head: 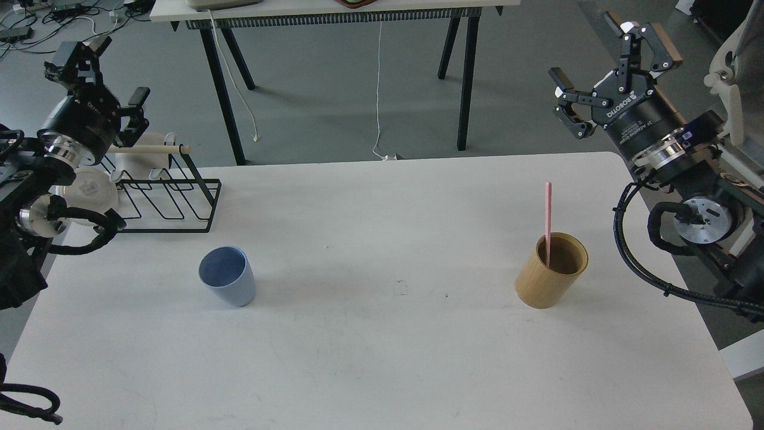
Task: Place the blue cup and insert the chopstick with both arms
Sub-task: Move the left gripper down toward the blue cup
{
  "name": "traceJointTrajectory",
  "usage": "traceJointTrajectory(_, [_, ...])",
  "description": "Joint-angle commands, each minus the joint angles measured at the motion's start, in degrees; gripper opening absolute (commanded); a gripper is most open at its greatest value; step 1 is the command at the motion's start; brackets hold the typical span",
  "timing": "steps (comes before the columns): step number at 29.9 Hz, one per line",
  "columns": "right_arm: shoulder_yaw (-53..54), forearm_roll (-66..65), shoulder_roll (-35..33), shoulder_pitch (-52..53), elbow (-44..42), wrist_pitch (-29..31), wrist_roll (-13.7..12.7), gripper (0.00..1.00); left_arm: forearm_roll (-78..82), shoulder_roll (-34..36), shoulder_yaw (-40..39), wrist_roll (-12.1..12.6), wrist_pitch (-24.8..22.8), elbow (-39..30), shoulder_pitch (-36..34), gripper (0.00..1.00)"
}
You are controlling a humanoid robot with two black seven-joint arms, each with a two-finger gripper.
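Left gripper (113, 74): raised past the bench's far-left corner, above the black wire rack (170, 200); fingers spread, nothing between them. Right gripper (615, 51): raised off the far-right corner, fingers spread wide, nothing held. Blue cup (227, 276): upright on the white bench (382, 358), left of centre, just in front of the rack, mouth open upward. Chopstick (547, 218): pale pink, standing nearly upright inside the tan wooden holder (550, 272), upper end well above the rim. Holder on the right half of the bench, well apart from the cup. Neither gripper touching either item.
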Motion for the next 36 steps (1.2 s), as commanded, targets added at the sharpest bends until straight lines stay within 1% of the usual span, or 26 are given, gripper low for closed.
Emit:
traceJointTrajectory(1, [-0.08, 0.03, -0.4, -0.09, 0.09, 0.0, 0.0, 0.98, 0.07, 0.09, -0.08, 0.0, -0.01, -0.42, 0.72, 1.0])
traceJointTrajectory(4, [0.01, 0.03, -0.49, -0.09, 0.09, 0.0, 0.0, 0.98, 0.07, 0.44, -0.08, 0.0, -0.01, -0.42, 0.81, 1.0])
traceJointTrajectory(7, [0.09, 0.03, -0.49, 0.0, 0.09, 0.0, 0.0, 0.98, -0.02, 2.19, 0.0, 0.0, -0.01, -0.33, 0.46, 1.0])
traceJointTrajectory(10, [0.09, -0.06, -0.58, 0.0, 0.0, 0.0, 0.0, 0.98, -0.89, 3.6, -2.01, 0.0, -0.01, -0.42, 0.37, 1.0])
traceJointTrajectory(14, [0.27, -0.06, -0.75, 0.0, 0.0, 0.0, 0.0, 0.98, -4.32, 2.47, -6.93, 0.0, -0.01, -0.42, 0.46, 1.0])
traceJointTrajectory(18, [0.62, -0.06, -1.19, 0.0, 0.0, 0.0, 0.0, 0.98, -4.76, 1.49, -8.17, 0.0, -0.01, -0.68, -0.24, 1.0])
traceJointTrajectory(20, [0.71, -0.06, -1.8, -0.09, 0.0, 0.0, 0.0, 0.98, -4.59, 2.11, -8.0, 0.0, -0.01, -2.17, -0.68, 1.0])
traceJointTrajectory(22, [0.71, 0.03, -2.68, -0.09, 0.0, 0.0, 0.0, 0.98, -4.24, 4.21, -7.3, 0.0, -0.01, -4.62, -1.38, 1.0])
traceJointTrajectory(25, [0.88, 0.03, -4.18, -0.09, 0.0, 0.0, 0.0, 0.98, -1.18, 9.47, -6.68, 0.0, -0.01, -8.49, -1.91, 1.0])
traceJointTrajectory(28, [1.67, 0.03, -5.93, -0.17, -0.35, 0.0, 0.0, 0.98, 8.3, 15.54, -5.1, 0.0, -0.01, -15.95, -3.75, 1.0])
traceJointTrajectory(30, [2.29, 0.11, -6.46, -0.26, -1.49, 0.0, 0.0, 0.98, 15.85, 19.49, -4.66, 0.0, -0.01, -22.36, -4.72, 1.0])
traceJointTrajectory(35, [2.56, 0.2, -7.87, -0.88, -3.08, 0.0, 0.0, 0.98, 38.78, 30.39, -4.48, 0.0, -0.01, -41.51, -4.99, 1.0])
traceJointTrajectory(36, [2.56, 0.2, -8.22, -0.88, -2.99, 0.0, 0.0, 0.98, 43.26, 32.06, -3.96, 0.0, -0.01, -44.34, -4.99, 1.0])
